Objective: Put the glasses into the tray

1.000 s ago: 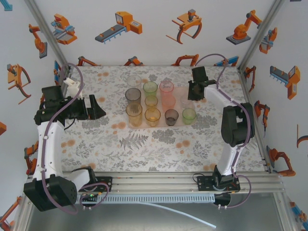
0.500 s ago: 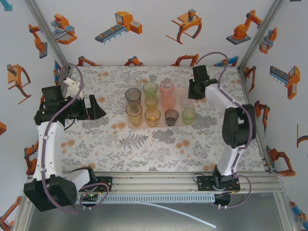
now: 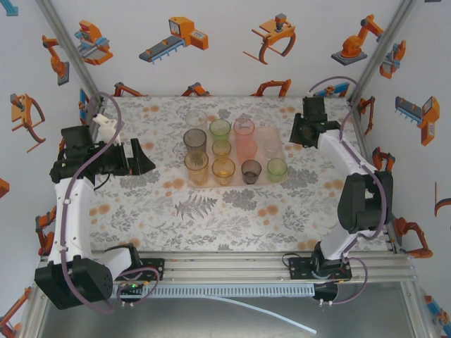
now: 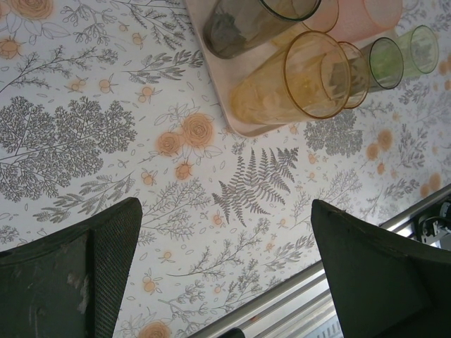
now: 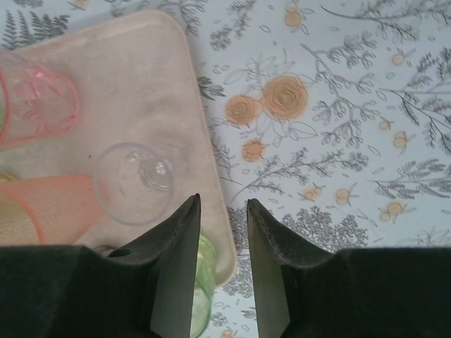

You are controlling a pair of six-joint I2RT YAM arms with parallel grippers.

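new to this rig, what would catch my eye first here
A cluster of tinted glasses stands on a pale pink tray at the middle of the flowered table. The left tool hangs wide open to its left; the right tool hovers empty by the tray's right edge.

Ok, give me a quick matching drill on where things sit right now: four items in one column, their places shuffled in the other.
Items
1. left gripper
2. right gripper
3. short green glass
4. tall grey glass

Places
a. near right corner of the tray
b. over the table, left of the tray
c. left side of the tray, between a clear glass and an orange glass
d. by the tray's far right corner

Pairs: 1-b, 2-d, 3-a, 4-c
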